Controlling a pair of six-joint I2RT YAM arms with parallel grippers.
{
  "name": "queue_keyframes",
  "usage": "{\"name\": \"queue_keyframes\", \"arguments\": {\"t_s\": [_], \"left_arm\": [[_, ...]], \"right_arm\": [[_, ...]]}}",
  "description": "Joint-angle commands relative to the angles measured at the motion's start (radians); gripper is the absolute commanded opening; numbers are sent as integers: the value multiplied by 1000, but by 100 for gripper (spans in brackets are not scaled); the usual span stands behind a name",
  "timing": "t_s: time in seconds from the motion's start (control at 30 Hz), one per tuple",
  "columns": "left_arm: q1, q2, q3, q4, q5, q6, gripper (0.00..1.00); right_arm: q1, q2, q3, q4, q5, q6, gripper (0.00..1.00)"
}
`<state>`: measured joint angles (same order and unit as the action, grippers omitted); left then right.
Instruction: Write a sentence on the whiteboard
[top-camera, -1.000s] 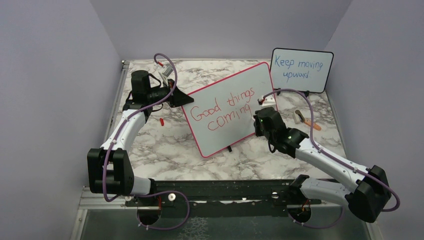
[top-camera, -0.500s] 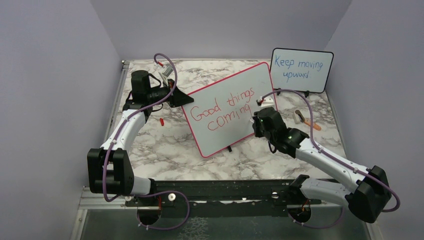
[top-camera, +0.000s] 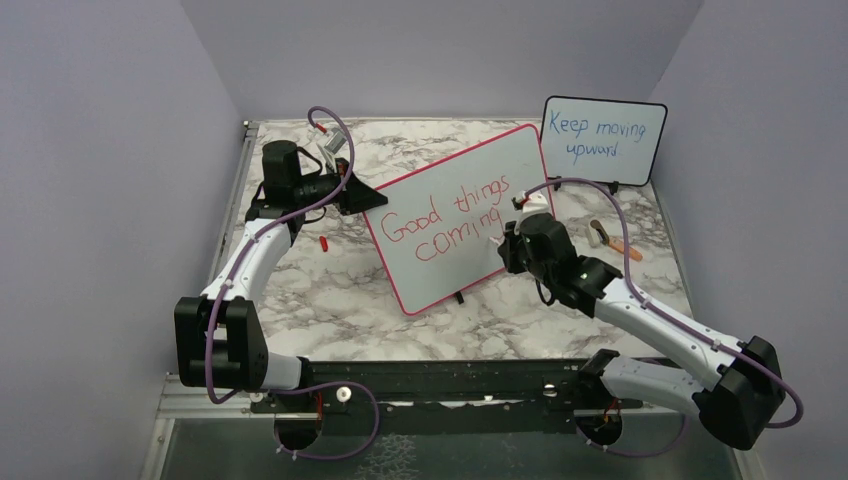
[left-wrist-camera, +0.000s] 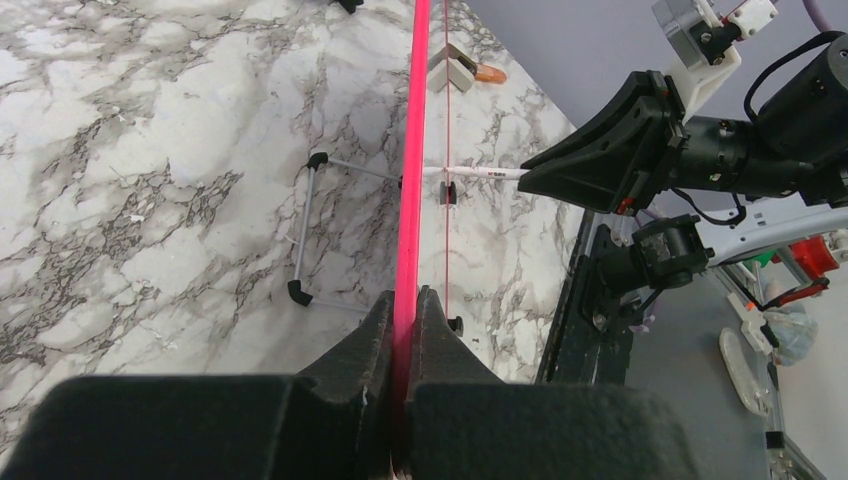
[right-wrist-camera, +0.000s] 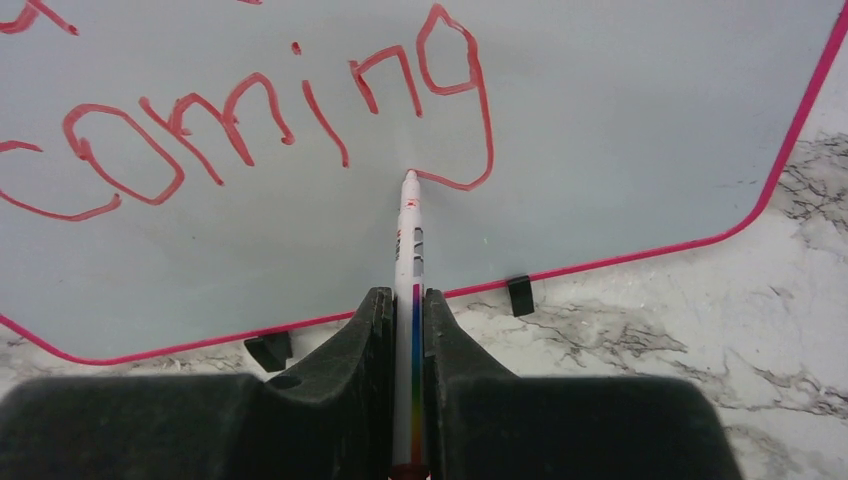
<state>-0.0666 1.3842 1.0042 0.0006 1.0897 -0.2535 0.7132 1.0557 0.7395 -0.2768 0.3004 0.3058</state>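
Marble table (top-camera: 330, 290) inside lilac walls (top-camera: 450, 50). Right gripper (right-wrist-camera: 405, 300), in front of the whiteboard (top-camera: 500, 160): clamped on marker (right-wrist-camera: 408, 230), tip at the final "g". Whiteboard: mid-table, upright, bearing the red sentence (top-camera: 445, 220). Left gripper (left-wrist-camera: 405, 300): clamped on its left edge. Small red piece (top-camera: 324, 241): left of it. Small board (top-camera: 603, 138): behind it, to the right.

Black-framed board (top-camera: 604, 140) with blue writing far right on the marble table (top-camera: 330, 300), small red piece (top-camera: 324, 242) toward the left.
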Motion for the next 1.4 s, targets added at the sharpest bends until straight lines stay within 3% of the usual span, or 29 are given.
{"name": "queue_keyframes", "arguments": {"t_s": [0.0,0.33,1.37], "left_arm": [[-18,42,-26,-90,-116,88,0],[-18,44,-26,-90,-117,88,0],[-18,50,-24,-90,-114,89,0]], "right_arm": [[2,-36,18,56,3,6,1],[-30,-97,20,45,194,-19,1],[-128,41,1,176,49,-17,1]]}}
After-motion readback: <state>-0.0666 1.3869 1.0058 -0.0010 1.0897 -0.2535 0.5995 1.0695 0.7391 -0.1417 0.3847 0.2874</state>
